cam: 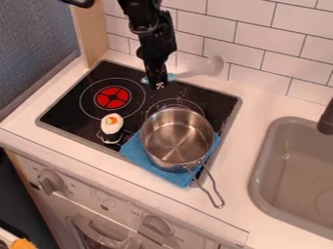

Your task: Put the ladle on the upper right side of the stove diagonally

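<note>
White rectangular tiles [250,38] back the pale tabletop [250,121]; over the rear of the black glass stove [68,115], the black two-finger claw [158,84] is clamped on the translucent grey-and-turquoise ladle [195,72], its bowl near the tiles

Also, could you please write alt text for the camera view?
A black robot gripper holds a translucent ladle over the back of a black stove. Nearer, a metal pot rests on a blue cloth, a toy sushi piece to its left and a grey sink to its right.
</note>
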`<state>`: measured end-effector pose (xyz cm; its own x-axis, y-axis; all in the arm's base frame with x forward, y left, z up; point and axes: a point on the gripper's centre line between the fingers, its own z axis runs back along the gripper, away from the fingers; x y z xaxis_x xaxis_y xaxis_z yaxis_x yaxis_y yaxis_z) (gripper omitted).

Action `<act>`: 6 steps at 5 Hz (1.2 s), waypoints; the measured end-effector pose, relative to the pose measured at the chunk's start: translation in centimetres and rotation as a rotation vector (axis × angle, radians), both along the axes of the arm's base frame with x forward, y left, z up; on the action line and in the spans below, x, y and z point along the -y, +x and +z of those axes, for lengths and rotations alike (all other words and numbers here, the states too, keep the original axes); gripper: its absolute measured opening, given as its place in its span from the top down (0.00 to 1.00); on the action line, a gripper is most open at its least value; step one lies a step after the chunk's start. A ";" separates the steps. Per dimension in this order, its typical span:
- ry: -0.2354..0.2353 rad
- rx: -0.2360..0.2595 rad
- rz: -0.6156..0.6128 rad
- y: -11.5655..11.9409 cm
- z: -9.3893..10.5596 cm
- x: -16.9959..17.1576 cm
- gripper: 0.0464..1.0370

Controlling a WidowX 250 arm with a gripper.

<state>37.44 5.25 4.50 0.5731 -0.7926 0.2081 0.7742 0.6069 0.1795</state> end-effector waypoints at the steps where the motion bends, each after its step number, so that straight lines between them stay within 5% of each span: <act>1: -0.021 -0.024 -0.019 0.2 -1.4 0.2 0.70; 2: -0.069 -0.055 -0.058 0.5 -2.8 1.0 0.70; 3: -0.041 -0.061 -0.061 0.9 -3.3 1.4 0.63; 4: 0.050 -0.070 -0.027 1.2 -3.2 1.8 0.32; 5: 0.059 -0.080 -0.020 1.5 -3.2 1.9 0.06; 6: 0.058 -0.084 -0.033 1.4 -3.2 2.9 0.04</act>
